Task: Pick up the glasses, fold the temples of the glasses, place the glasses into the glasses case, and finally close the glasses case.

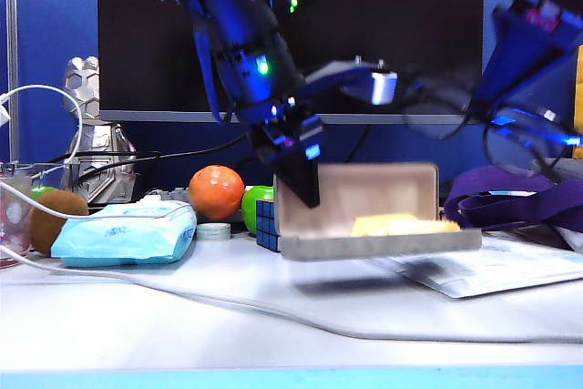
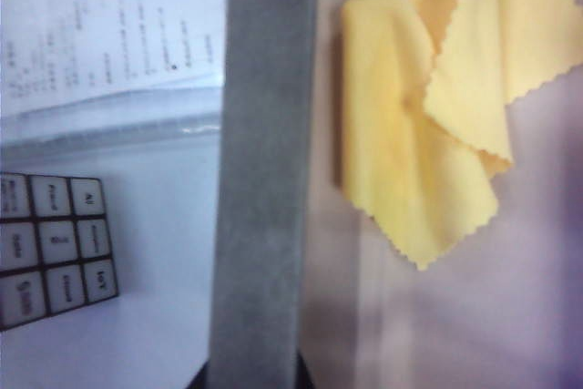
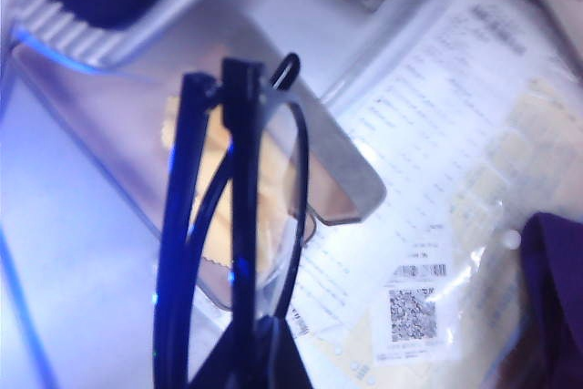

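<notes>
Clamped on the long back side of the oblong grey felt-textured glasses case, the left gripper comes down from the dark blue-lit arm at the middle of the exterior view, its black fingers narrow on the case's edge. One case shows: it stands open near the middle of the white table, just right of the single dark Rubik's cube, its base seeming to ride slightly above a shadow on the table, its cream-lined lid upright behind the grey rim. One yellow zigzag-edged cleaning cloth lies crumpled on the cream lining, and the left wrist view looks along the grey rim with the cube beside it on the table. Up at the top right of the exterior view, the right gripper is hard to make out in the blur; in its own wrist view its dark fingers are closed on one pair of black thin-rimmed glasses, held over the open case and the printed paper sheet. At least one temple is folded behind the lenses. On the left of the table sit one orange, two green fruits, one brown kiwi and one light-blue wipes packet; a purple strap lies at the right.
</notes>
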{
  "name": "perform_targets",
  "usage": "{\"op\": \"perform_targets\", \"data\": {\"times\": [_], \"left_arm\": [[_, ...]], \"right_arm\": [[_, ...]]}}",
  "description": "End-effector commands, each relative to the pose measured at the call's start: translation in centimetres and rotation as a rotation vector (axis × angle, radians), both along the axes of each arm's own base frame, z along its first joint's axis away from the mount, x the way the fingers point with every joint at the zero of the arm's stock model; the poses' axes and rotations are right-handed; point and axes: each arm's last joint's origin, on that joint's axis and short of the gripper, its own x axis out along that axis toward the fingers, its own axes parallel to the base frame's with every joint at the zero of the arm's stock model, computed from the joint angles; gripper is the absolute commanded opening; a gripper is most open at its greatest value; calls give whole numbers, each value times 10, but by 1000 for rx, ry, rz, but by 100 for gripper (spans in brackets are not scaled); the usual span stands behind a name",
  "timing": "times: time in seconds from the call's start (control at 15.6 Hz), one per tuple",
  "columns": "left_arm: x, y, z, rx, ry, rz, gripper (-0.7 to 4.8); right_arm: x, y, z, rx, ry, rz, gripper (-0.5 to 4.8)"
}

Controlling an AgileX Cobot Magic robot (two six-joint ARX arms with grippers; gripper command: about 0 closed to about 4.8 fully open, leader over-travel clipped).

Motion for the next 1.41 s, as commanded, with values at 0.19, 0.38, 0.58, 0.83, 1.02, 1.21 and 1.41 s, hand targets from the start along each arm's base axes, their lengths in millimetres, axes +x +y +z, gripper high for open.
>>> {"op": "perform_targets", "data": {"times": [0.19,0.38,0.58,0.83,1.02,1.21,1.41], "left_arm": [[6,-6,-14,1,-3,18,73],[4,-4,-6,-23,4,55,99],[-1,0,11,-73,3,98,99],[-14,14,43,-120,14,132,99],[-14,11,35,-126,56,109,79],[-12,9,11,-48,143,108,80],[-13,9,6,-40,195,122,211]], "right_arm": [[5,5,5,-54,-94,-34,-5],[6,3,5,-100,-108,-80,-5],[6,3,5,-99,-106,-78,-5],[4,3,3,-109,-79,-76,-5],[4,3,3,-109,-80,-75,-5],[3,5,3,-109,-81,-68,-5],[3,6,3,-109,-83,-63,-5]]}}
